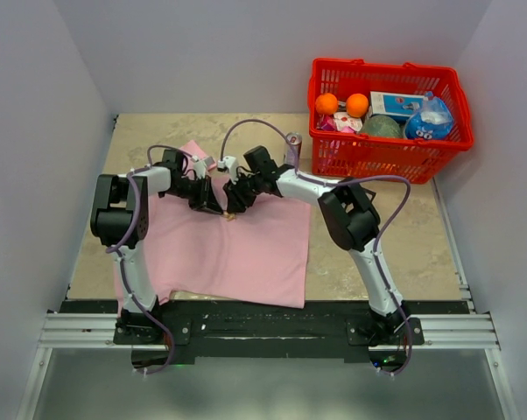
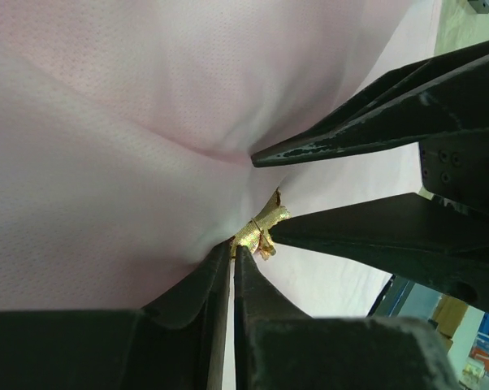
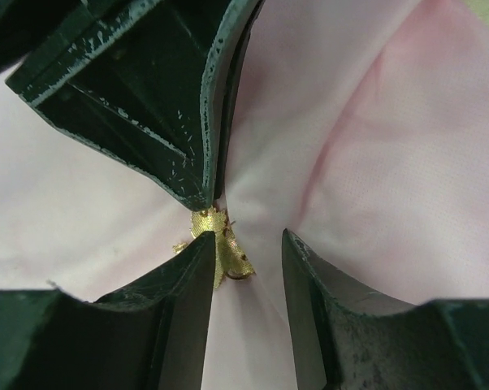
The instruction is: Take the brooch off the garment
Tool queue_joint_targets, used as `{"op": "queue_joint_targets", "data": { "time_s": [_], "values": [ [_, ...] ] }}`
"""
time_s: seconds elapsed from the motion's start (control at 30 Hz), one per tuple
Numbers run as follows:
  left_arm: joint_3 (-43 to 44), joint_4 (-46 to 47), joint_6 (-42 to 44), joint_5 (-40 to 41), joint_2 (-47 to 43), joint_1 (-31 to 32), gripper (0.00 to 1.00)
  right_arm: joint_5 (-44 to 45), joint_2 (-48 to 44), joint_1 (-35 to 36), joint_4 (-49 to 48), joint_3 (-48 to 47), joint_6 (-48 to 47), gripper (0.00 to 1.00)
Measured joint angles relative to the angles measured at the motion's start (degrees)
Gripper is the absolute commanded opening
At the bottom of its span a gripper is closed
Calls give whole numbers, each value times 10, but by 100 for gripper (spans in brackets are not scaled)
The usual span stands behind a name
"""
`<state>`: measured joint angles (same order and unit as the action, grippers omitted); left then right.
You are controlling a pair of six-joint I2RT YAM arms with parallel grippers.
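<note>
dark jaws of the left gripper (image 2: 232, 252) are filling the bottom of its wrist view, pressing together on a pinch of the garment (image 2: 106, 122) right beside the brooch (image 2: 262, 230). the golden piece is sitting on a gathered pucker of pink cloth, near the middle of the garment lying spread on the table (image 1: 377, 254). the right gripper (image 3: 246, 242) is standing parted around the brooch, one finger touching it and the other just clear, with cloth showing in the gap. doing this step well is, i judge, depending on the right jaws closing on the metal alone and not on the fold under it; a bite catching fabric is likely to be dragging the garment along. the left pinch is needing to hold firm as an anchor while the right is pulling away from it; the pin's direction is not showing in these views.
</note>
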<state>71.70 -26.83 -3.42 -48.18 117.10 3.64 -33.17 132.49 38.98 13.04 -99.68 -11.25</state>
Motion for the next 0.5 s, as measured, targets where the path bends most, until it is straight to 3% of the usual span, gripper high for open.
{"op": "queue_joint_targets", "data": {
  "time_s": [0.5],
  "values": [
    [0,1,-2,16,0,-2,8,-18,17,0,16,-24,-2,45]
  ]
}}
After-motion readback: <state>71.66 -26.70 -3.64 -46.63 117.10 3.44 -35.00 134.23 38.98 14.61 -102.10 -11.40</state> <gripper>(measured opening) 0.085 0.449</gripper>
